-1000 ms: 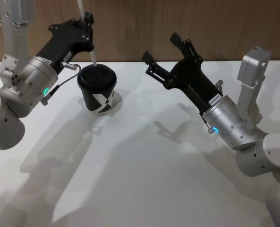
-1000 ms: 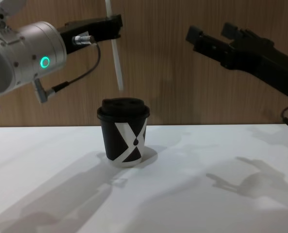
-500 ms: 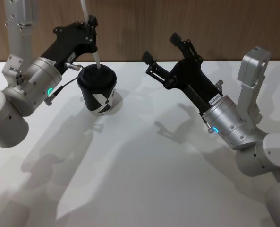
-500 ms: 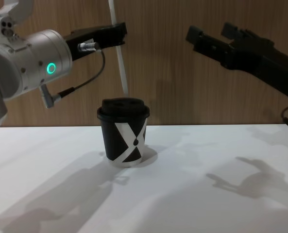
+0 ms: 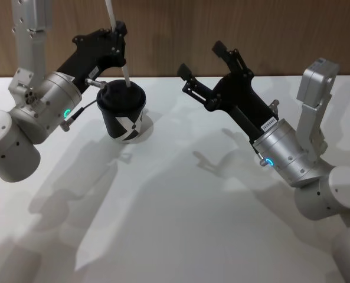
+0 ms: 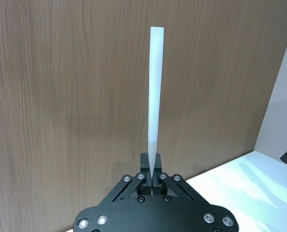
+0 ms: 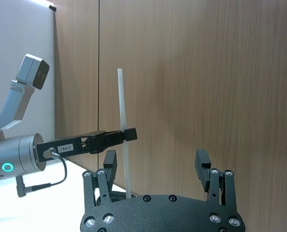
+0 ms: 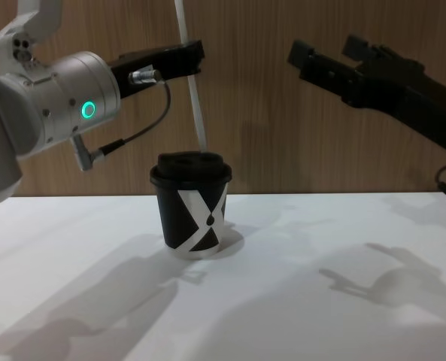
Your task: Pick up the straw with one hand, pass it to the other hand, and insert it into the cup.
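A: Start on the left. What's different from a second ago?

B: The left gripper (image 8: 196,59) has carried the straw (image 8: 193,83) rightward and a little down. A second ago its lower end hung in the air just above the cup's lid; now, from the chest, it sits right at the lid's top, near the middle. The jaws are clamped on the straw partway up its length, and it stands nearly upright, tilted slightly.

A: Is it in the cup (image 8: 191,204) yet?

B: I can't tell whether the tip has entered the lid opening or only touches the top. From the head, the straw (image 5: 120,44) meets the lid of the cup (image 5: 122,111) on its far side.

A: And the cup itself?

B: Same place, upright on the white table (image 5: 180,194), left of centre toward the far edge.

A: The right side?

B: The right gripper (image 5: 201,61) hasn't moved; it hangs in the air well right of the cup, jaws spread wide and holding nothing.

A: So where does that leave the task?

B: My judgement: the handover is done and alignment is about finished. What's left is a straight push down, then letting go.
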### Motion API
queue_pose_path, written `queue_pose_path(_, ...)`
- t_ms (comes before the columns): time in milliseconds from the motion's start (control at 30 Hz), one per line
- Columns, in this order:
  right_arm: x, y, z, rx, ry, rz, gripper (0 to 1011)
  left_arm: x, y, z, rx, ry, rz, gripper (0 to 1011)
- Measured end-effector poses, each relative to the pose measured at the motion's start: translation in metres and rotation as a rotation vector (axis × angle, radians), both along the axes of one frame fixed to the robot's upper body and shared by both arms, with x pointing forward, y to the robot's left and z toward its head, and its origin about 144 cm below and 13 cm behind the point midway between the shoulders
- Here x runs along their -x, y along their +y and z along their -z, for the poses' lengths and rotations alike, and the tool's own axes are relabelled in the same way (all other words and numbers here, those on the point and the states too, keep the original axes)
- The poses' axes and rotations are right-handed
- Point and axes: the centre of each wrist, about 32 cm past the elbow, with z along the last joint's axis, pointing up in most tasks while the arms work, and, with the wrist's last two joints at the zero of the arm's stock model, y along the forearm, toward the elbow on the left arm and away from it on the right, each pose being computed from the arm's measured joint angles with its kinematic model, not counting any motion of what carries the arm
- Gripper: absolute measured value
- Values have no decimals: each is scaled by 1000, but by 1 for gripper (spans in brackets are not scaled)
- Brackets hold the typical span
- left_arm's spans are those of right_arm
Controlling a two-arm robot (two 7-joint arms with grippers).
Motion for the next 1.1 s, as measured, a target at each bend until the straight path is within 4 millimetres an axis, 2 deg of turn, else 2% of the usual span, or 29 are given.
queue_pose_path(1100, 0, 0, 0, 0, 0, 0, 1001, -11, -5, 8, -21, 60, 10, 7)
